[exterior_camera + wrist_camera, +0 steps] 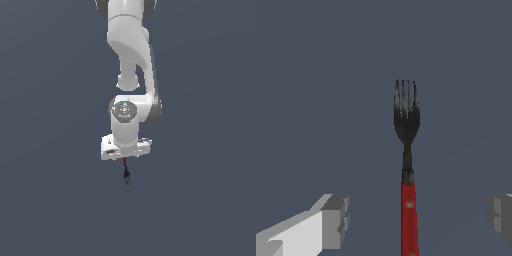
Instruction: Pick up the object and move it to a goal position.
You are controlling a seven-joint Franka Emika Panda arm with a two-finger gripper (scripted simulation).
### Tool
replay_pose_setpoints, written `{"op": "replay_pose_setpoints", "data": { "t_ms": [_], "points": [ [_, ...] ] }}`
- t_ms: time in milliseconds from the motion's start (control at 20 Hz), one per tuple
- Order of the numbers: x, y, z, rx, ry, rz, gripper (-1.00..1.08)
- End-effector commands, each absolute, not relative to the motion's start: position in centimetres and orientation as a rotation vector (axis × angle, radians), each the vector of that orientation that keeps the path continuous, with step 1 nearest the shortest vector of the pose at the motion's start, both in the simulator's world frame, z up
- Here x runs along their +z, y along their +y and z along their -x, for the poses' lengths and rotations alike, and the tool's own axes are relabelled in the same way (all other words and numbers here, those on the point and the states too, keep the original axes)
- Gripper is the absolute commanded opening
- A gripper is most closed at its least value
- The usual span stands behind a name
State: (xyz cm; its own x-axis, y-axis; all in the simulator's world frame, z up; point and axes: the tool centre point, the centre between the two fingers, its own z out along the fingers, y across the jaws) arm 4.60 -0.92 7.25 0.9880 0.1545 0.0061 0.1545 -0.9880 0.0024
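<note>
— Red on the handle half, black on the pronged half: is that the object [407,165] you're after?

— Yes, and you can see it in the wrist view lying lengthwise between the two fingers [336,220] of the claw [418,217], prongs pointing away from the wrist.

— Are you gripping it?

— No. Your claw stands wide, one grey pad well off to each side of the red shaft, neither touching it.

— And from outside?

— In the exterior view your white arm [131,65] hangs straight down over the flat grey surface [50,200]. The object [126,172] shows as a thin sliver just beneath the claw [125,157], red end nearest the hand and black tip sticking out past it.
</note>
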Motion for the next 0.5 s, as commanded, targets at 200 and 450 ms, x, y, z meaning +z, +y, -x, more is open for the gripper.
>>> {"op": "replay_pose_setpoints", "data": {
  "t_ms": [200, 450],
  "points": [
    [5.66, -1.41, -4.79, 0.0, 0.262, -3.131, 1.0],
    [5.41, -1.41, -4.73, -0.001, 0.26, -3.131, 1.0]
  ]
}}
